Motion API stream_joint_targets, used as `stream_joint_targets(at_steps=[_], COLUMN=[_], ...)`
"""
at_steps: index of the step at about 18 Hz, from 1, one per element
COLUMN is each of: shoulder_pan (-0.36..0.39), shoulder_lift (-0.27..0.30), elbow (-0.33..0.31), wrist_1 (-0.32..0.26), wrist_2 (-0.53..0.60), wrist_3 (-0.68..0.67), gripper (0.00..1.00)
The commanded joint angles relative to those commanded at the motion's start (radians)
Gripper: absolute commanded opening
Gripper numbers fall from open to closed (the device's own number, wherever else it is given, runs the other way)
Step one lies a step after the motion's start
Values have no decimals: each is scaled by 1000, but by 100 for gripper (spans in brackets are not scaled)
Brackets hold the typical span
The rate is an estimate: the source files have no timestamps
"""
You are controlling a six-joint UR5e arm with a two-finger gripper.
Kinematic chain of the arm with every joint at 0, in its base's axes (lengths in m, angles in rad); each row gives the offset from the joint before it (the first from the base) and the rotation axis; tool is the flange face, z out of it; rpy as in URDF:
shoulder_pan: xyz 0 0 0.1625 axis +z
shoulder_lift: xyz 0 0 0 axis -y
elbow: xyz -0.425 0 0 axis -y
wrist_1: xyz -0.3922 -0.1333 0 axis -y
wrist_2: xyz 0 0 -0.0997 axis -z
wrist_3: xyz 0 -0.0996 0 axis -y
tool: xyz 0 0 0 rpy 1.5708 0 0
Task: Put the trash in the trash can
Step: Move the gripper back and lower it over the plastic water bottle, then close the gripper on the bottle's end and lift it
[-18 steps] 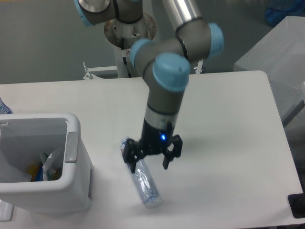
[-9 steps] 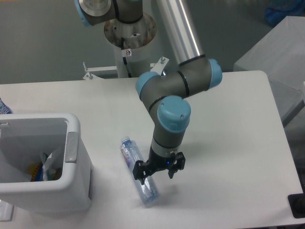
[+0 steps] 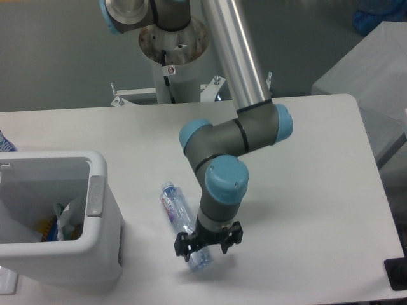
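A slim clear bottle (image 3: 179, 210) with a pink-blue label lies on the white table (image 3: 305, 165), cap toward the back left and base toward the front. My gripper (image 3: 208, 243) is low over the bottle's base end, open, with one finger on each side of it. The fingers hide part of the base. The white trash can (image 3: 95, 251) stands at the front left, with a grey strip (image 3: 95, 194) on its right rim. Inside it lies crumpled clear trash with a green bit (image 3: 62, 219).
The arm's pedestal (image 3: 173, 44) stands behind the table's back edge. A blue item (image 3: 5, 143) shows at the left edge. A pale box (image 3: 369, 76) sits off the table's right side. A black object (image 3: 395, 273) is at the front right corner.
The gripper has dropped down and slid forward along the bottle to its base end. The bottle has stayed where it lay.
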Motion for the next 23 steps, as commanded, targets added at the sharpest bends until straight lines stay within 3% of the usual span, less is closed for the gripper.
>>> stream_joint_targets(at_steps=[8,14,18,23], shoulder_pan=[-9,-9,-15,-17], shoulder_lift=[-25,-22,-17,3], elbow=[-2,-2,-3,-2], wrist_1=[-3,-6,-9,-9], wrist_2=[51,55,54,49], wrist_3=[-2,-3,-3,-3], gripper=[97,66,60,60])
